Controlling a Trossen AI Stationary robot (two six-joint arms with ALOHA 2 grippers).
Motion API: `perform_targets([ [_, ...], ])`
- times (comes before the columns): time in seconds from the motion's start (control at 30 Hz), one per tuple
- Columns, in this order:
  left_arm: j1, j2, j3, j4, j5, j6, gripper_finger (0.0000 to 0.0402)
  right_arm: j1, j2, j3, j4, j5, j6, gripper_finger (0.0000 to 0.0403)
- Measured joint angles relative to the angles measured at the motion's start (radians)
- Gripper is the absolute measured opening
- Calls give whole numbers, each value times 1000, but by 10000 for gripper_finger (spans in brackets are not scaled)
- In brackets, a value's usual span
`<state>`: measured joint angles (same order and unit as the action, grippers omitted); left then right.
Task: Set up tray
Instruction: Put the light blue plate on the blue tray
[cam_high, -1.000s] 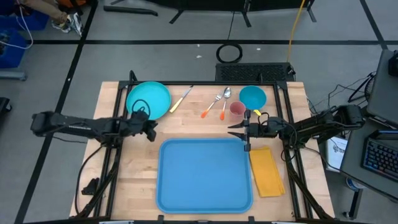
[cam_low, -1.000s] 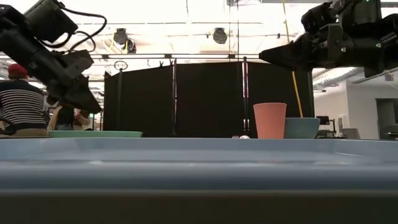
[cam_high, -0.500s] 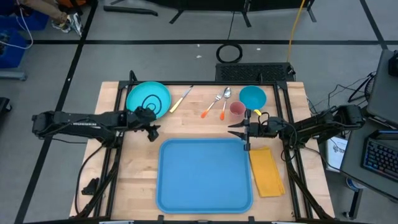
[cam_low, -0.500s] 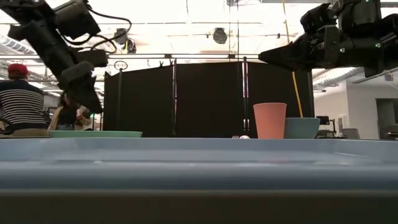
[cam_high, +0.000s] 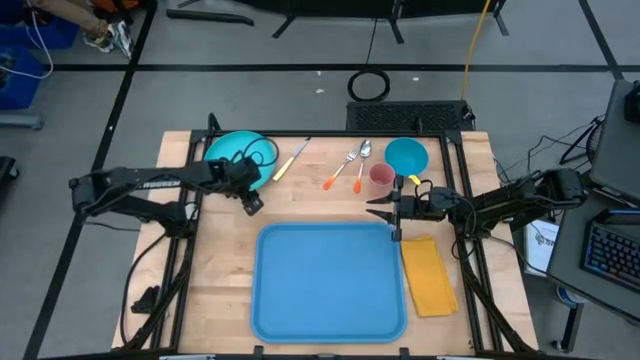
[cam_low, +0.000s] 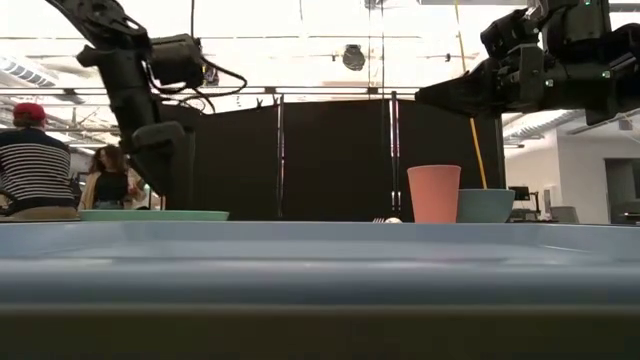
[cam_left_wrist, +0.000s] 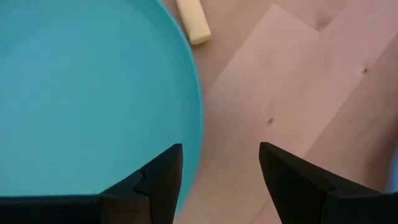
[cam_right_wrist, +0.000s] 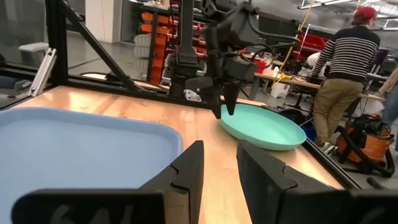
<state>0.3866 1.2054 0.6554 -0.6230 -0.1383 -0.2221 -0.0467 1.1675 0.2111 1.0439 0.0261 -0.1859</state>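
Tray (cam_high: 330, 280) sits empty at the table's front centre. Turquoise plate (cam_high: 235, 158) back left. Left gripper (cam_left_wrist: 221, 180), fingers apart, hangs over the plate's near rim: straddle the rim squarely, drop low before pinching. Right gripper (cam_right_wrist: 217, 168), fingers narrowly apart and empty, hovers at the tray's back right corner.

1. From my overhead feed, the grey floor (cam_high: 300, 90) carries black tape lines.
2. A coiled black cable (cam_high: 369, 85) lies at twelve o'clock.
3. A keyboard (cam_high: 612, 250) sits at three o'clock.
4. At table height I see a black curtain (cam_low: 300, 160) under bright ceiling lights (cam_low: 300, 30).
5. A person in a striped shirt (cam_right_wrist: 348, 50) stands by cluttered workbenches (cam_right_wrist: 273, 65).
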Motion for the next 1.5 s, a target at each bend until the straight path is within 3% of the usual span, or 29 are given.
perform_targets([
  [0.27, 60, 93, 10, 1, 7, 47, 219, 0, 0, 0, 1, 0, 2, 86],
  [1.03, 153, 180, 9, 60, 78, 142, 215, 0, 0, 0, 0, 4, 6, 86],
  [1.13, 154, 182, 9, 72, 81, 154, 195, 0, 0, 0, 0, 4, 6, 86],
  [1.5, 153, 181, 9, 84, 88, 217, 55, 0, 0, 0, -1, 6, 1, 86],
])
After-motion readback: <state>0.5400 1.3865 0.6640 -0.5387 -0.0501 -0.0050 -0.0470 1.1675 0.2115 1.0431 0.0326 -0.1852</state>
